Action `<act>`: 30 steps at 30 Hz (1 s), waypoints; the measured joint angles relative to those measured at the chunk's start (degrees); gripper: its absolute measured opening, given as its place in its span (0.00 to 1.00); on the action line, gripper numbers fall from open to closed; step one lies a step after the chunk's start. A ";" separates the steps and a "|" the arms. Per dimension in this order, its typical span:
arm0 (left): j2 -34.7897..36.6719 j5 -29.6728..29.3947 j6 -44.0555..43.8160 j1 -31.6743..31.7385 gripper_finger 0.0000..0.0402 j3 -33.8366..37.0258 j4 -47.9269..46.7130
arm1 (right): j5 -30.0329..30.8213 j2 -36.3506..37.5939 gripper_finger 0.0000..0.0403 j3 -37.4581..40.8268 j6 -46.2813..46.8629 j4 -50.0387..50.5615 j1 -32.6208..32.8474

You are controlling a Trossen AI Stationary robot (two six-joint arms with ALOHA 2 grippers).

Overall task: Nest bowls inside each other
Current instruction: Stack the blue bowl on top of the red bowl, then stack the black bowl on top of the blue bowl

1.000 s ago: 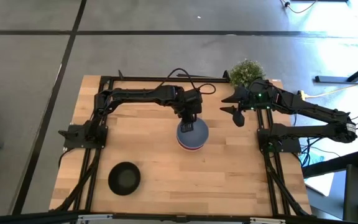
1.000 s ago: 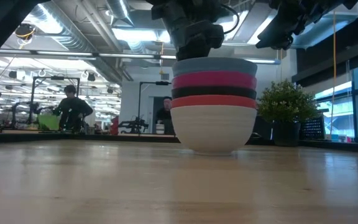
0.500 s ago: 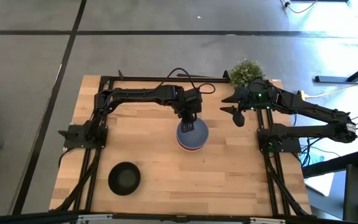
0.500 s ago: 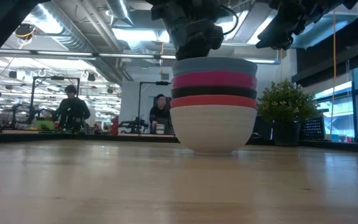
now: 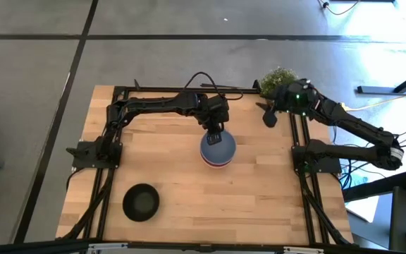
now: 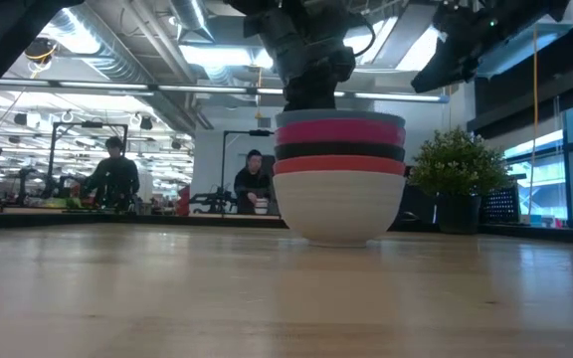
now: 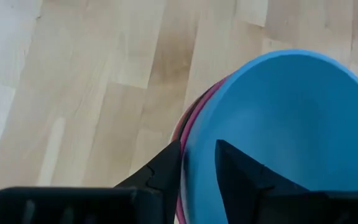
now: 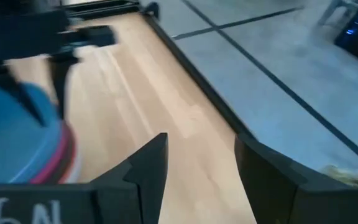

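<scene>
Five bowls stand nested at mid-table (image 5: 218, 150): white (image 6: 341, 204) at the bottom on the wood, then red, black and magenta-pink, with blue (image 7: 284, 130) on top. A second black bowl (image 5: 141, 202) sits alone near the near-left corner. My left gripper (image 7: 199, 149) is at the far side of the stack, part open around the blue bowl's rim. My right gripper (image 8: 201, 155) hangs open and empty above the far-right part of the table (image 5: 268, 118), beside the plant. My left gripper straddles the far part of the blue bowl's rim (image 7: 188, 146) without gripping it. One finger (image 7: 247, 177) is inside the bowl and the other finger (image 7: 163, 168) is outside against the wall. It comes from above, pointing down. The bowl sits level, nested in the pink one.
A small green potted plant (image 5: 279, 79) stands at the far-right corner, close to my right gripper. Black frame rails run along the left, far and right sides of the table. Bare wood lies between the stack and the lone black bowl. People sit in the room beyond (image 6: 112, 174).
My left gripper has shifted slightly at about the same height, and the blue bowl has sunk deeper into the pink one, so less of its wall shows above the pink rim. My right gripper has swung toward the far-right corner, closer to the plant, and has turned.
</scene>
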State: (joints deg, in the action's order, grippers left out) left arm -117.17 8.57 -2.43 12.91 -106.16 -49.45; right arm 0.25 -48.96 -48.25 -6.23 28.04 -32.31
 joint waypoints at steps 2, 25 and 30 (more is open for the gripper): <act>0.01 -0.01 -0.01 0.00 0.23 -0.01 0.10 | -2.19 0.00 0.46 0.00 -0.97 -0.39 -3.54; 0.01 -0.08 0.01 0.00 0.23 -0.03 4.45 | -7.54 -0.01 0.46 0.00 -2.90 -2.52 -16.66; 0.01 -0.01 0.01 0.00 0.23 -0.16 6.77 | -7.45 -0.01 0.46 0.00 -2.90 -2.52 -16.66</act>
State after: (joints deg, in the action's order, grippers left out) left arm -117.16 8.56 -2.42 12.91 -106.32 -42.68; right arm -7.20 -48.97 -48.25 -9.13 25.52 -48.97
